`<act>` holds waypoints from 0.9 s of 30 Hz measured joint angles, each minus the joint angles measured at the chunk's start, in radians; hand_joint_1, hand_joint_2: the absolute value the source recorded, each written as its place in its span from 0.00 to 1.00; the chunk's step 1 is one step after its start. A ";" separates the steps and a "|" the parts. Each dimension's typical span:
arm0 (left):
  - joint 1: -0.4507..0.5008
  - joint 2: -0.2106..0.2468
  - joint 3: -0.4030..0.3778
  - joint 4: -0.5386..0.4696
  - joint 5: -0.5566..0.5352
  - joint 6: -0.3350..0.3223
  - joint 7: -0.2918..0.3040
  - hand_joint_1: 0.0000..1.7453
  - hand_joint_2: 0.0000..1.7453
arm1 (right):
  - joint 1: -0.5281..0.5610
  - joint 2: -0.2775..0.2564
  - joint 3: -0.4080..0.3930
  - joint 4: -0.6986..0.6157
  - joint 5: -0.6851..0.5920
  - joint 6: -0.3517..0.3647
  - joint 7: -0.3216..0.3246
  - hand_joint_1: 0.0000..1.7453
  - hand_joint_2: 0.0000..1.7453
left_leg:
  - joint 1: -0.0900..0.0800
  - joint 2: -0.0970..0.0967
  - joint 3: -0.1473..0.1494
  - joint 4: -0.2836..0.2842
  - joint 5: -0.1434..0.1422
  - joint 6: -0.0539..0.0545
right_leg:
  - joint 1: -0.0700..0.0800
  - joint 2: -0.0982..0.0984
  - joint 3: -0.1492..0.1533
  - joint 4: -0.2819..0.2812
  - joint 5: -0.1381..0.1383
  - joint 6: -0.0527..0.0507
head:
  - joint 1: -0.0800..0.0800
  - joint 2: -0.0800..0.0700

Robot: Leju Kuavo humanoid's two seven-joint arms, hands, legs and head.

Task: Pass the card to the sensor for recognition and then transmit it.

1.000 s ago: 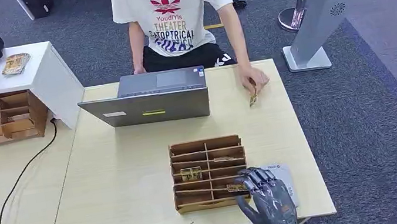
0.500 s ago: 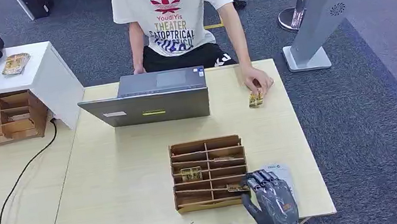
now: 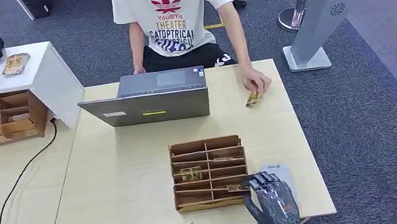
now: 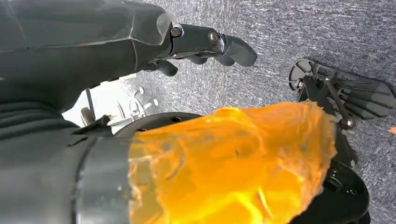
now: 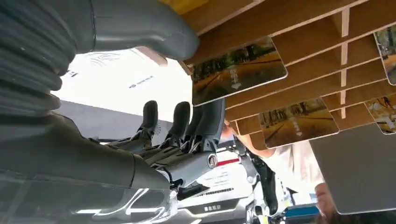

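Observation:
A cardboard organizer (image 3: 205, 145) stands near the table's front edge. A card (image 3: 236, 188) lies in its near right slot, with one end sticking out toward my right hand (image 3: 272, 202). In the right wrist view the thumb is on one side of that card (image 5: 238, 70) and the straight fingers (image 5: 205, 121) are on the other, right at its corner. The card still rests in the slot. The white sensor pad (image 3: 281, 170) lies flat on the table under and beyond this hand. My left hand (image 4: 205, 42) hangs over the grey carpet, fingers loosely bent, holding nothing.
Across the table a person holds another card (image 3: 252, 100) in the fingers. An open laptop (image 3: 147, 105) stands mid-table. Another card (image 3: 191, 174) lies in the organizer. A second organizer (image 3: 7, 117) and a white cabinet (image 3: 50, 69) are at the left.
My right hand has slid a little toward me and to the right, while the card in the slot has barely shifted. The person has tilted their card, still holding it in the fingers.

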 joint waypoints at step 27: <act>-0.001 0.000 -0.001 0.000 -0.002 0.002 0.007 0.00 0.00 | -0.010 0.013 -0.017 0.019 -0.008 0.000 0.000 0.87 1.00 | 0.000 0.000 0.000 0.000 0.000 0.000 | 0.000 0.000 0.000 0.000 0.000 0.000 | 0.000 0.000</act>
